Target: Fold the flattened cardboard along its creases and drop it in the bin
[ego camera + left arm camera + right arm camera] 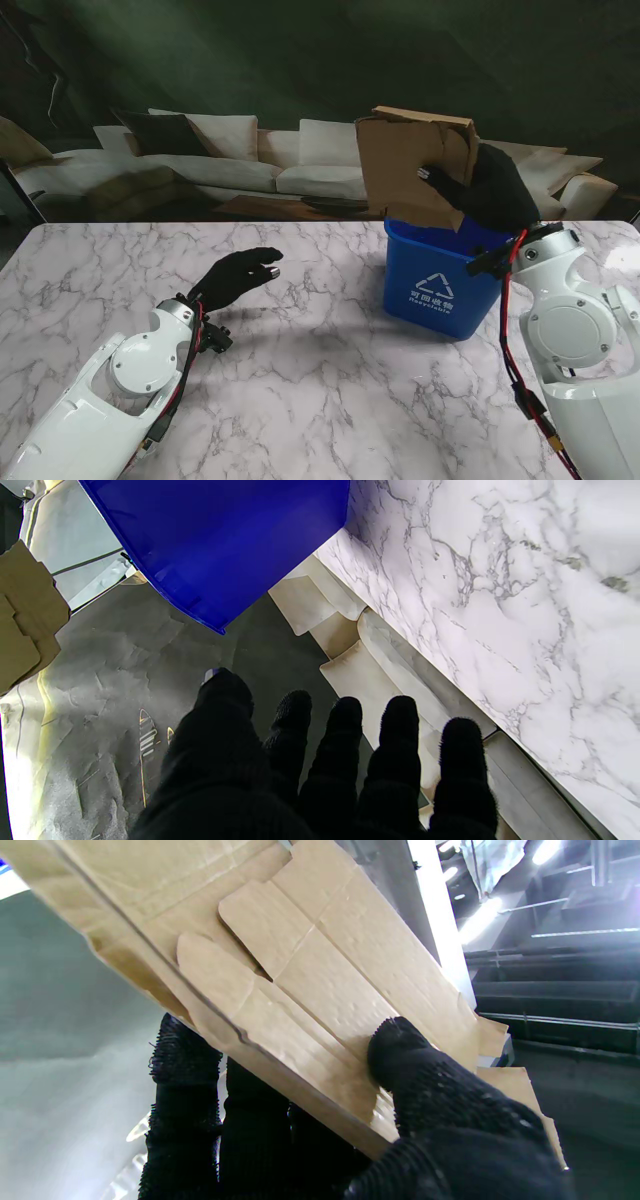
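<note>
Your right hand [492, 188] pinches the folded cardboard [408, 165] thumb against fingers, holding it upright over the blue bin [440, 278], lower edge near the rim. Left hand [236, 276] hovers over the marble table [320, 380], fingers loosely spread, holding nothing. The sheet looks light and stiff, probably springy at the creases; keep your grip across the stacked layers.

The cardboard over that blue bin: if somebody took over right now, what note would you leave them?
Right hand: shut on the folded cardboard, thumb on one face, fingers behind, holding it over the blue bin.
Left hand: open, holding nothing, above the marble table left of the bin.
Done: cardboard folded and lifted, its bottom edge at the bin's rim.
Left: let go so it drops in.
</note>
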Tool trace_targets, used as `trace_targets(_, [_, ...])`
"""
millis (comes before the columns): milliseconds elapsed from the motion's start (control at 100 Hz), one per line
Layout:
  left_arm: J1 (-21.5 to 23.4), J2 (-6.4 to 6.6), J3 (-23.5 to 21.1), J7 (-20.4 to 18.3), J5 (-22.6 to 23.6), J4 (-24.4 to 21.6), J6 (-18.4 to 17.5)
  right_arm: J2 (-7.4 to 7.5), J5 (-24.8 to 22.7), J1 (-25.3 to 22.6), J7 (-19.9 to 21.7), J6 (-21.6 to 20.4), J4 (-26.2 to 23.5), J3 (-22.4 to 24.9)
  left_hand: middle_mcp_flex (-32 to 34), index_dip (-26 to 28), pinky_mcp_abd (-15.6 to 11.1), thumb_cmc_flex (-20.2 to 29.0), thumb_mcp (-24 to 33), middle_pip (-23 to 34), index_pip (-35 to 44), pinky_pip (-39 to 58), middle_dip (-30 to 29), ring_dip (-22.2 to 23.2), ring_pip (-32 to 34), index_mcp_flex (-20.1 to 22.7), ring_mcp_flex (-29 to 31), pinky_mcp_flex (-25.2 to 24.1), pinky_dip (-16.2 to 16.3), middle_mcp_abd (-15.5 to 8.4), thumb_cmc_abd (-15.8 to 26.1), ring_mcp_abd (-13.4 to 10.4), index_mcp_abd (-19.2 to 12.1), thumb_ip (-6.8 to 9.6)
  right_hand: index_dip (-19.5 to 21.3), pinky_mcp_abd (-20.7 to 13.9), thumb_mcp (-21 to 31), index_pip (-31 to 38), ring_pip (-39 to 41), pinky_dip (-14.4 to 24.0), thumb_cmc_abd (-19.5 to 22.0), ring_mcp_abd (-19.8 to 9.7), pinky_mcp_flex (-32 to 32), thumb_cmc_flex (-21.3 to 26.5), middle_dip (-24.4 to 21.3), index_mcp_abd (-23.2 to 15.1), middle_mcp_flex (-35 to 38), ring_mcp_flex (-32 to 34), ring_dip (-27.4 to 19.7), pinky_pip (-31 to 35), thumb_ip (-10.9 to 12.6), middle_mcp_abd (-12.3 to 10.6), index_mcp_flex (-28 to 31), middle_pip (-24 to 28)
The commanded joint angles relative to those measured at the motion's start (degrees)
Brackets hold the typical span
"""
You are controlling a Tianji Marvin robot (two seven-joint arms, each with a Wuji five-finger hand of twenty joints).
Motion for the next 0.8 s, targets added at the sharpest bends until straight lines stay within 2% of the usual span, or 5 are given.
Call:
trace_targets(0, [-0.04,-0.13,0.26,-1.09,-0.19,-0.02,0.35,0.84,-0.48,0.64,0.46,0.45,1.14,1.09,1.54,0.62,0.92,1.17,0.48,0.72,-0.18,1.64,0.54,0.57,1.3,0.74,0.86,-0.57,0.99,-0.98,1.42,0.36,0.33,1.3,2.66,0.03,6.46,4.26,-0.75,0.82,3.67,-1.09,-0.62,4.85,1.4,-12.17,2.2,1.79,0.5,-0.47,2.1,-3.81,4.94,1.44])
trace_targets(500, [-0.05,-0.02,0.79,-1.97,-0.7,-0.47,1.62,1.58,-4.31,5.35,2.12,3.21,15.35,2.17,1.84,0.93,1.05,0.84,0.44,0.72,-0.5,1.67,0.62,0.79,1.26,0.68,0.98,-0.71,0.74,-0.92,2.43,0.48,0.44,1.21,2.69,2.84,4.57,0.18,-10.58,-0.54,4.44,-3.38,-16.33,4.28,-2.51,-14.69,0.44,-6.55,-2.29,-10.05,2.46,-5.31,4.89,-9.6])
trace_targets(630, [0.03,0.03,0.79,-2.07,-0.58,-0.65,1.43,2.05,-6.39,6.22,3.45,3.13,17.0,1.41,1.93,0.97,1.02,0.78,0.41,0.74,-0.55,1.68,0.65,0.84,1.29,0.63,1.05,-0.71,0.73,-0.96,2.54,0.48,0.4,1.22,-0.23,1.72,2.5,-3.23,-15.34,-0.95,4.55,-3.96,-21.35,3.91,-4.71,-14.69,-4.11,-14.24,-4.81,-12.88,2.28,-5.99,3.18,-14.67])
trace_targets(690, [0.05,0.07,0.77,-2.14,-0.43,-0.69,1.3,2.23,-7.23,6.62,3.97,3.23,17.63,1.07,1.98,0.99,1.05,0.82,0.43,0.75,-0.56,1.66,0.66,0.87,1.31,0.63,1.08,-0.74,0.72,-0.93,2.56,0.45,0.43,1.24,-4.32,2.32,-3.44,-1.48,-16.99,-0.86,3.91,-3.72,-23.59,3.73,-6.2,-13.85,-8.23,-18.25,-6.72,-14.67,2.61,-5.44,0.5,-16.43])
trace_targets(790, [0.18,0.17,0.7,-2.29,0.0,-0.86,1.13,2.35,-8.17,7.17,4.25,3.99,18.47,0.64,2.08,1.11,1.09,1.41,0.63,0.79,-0.5,1.7,0.69,0.91,1.36,0.64,1.18,-0.67,0.73,-0.93,2.15,0.5,0.32,1.34,-7.78,2.16,-6.54,-0.7,-19.72,-1.7,1.23,-3.34,-26.47,-2.3,-8.68,-11.08,-14.82,-24.14,-8.96,-17.13,3.22,-3.85,-3.08,-17.89])
